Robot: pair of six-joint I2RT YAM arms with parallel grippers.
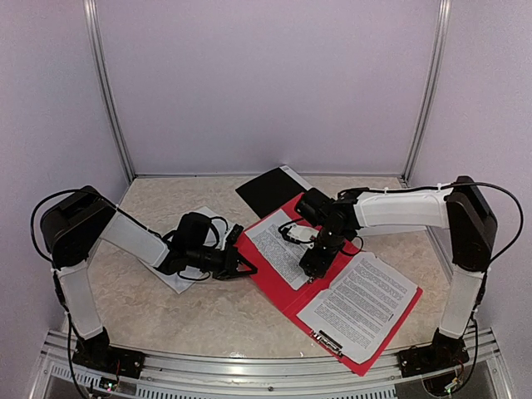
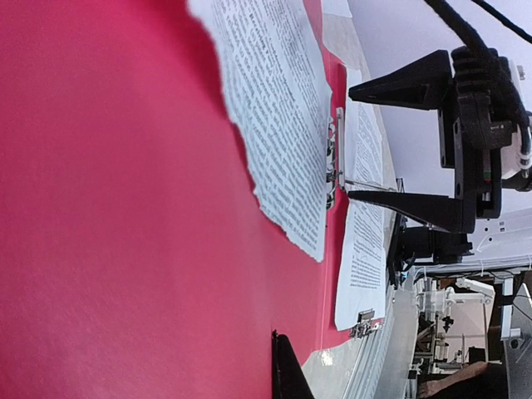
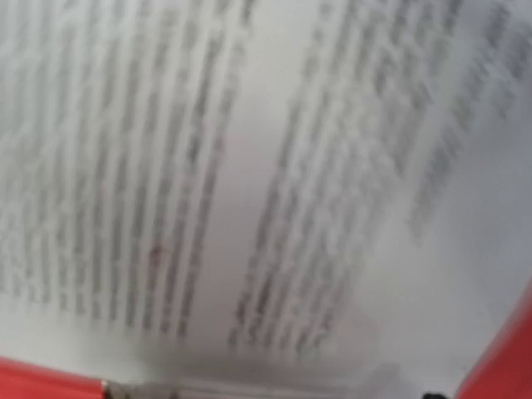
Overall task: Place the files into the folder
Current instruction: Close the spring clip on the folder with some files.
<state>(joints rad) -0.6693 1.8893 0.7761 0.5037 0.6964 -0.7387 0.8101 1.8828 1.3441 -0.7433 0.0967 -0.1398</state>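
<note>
Though own view blurs, left wrist shows right end effector (image 2: pixel 353 143) spread, empty; left end effector (image 1: pixel 243 266) closed

— How are the arms finished?
— The left arm (image 1: pixel 133 238) and right arm (image 1: pixel 399 208) are wrapped in white sleeves along the links. The joints and wrist housings are left black.
— And the wiring?
— Thin black cables (image 1: pixel 36 218) are looped out from the shoulders, and a thick black lead is seen at the right wrist.
— The pincers?
— The left pincer (image 1: pixel 245 266) and right pincer (image 1: pixel 310 266) are made in matt black. The right one's fingers (image 2: pixel 407 83) are shaped as tapered wedges on a ribbed block.
</note>
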